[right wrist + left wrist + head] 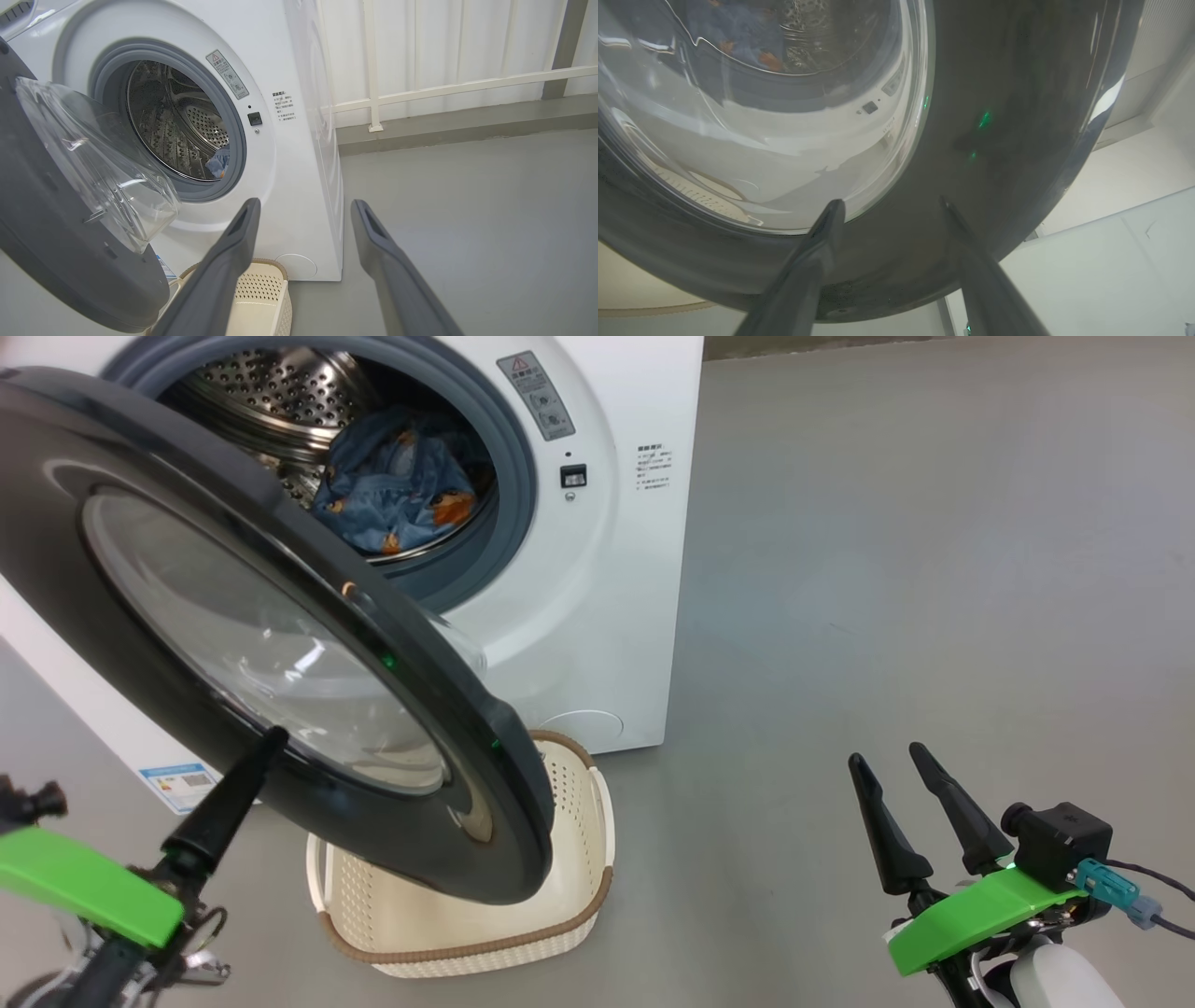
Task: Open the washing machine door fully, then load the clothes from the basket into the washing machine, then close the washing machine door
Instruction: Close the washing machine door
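Note:
The washing machine (607,569) stands with its round black washing machine door (121,457) swung partway out, outer face and glass window toward me. Blue printed clothes (397,485) lie in the steel drum, and a corner of the clothes (218,163) shows past the gasket. The cream basket (467,947) sits on the floor under the door; the part I see holds nothing. My left gripper (891,203) is open, its fingertips at the door's lower black rim. One left finger (224,803) reaches the rim. My right gripper (896,756) hangs open at the lower right, away from everything.
Bare grey floor (934,569) spreads to the right of the machine. A white railing (467,84) and a low kerb run along the back. A blue label sticker (182,782) sits low on the machine's front. The door overhangs much of the basket.

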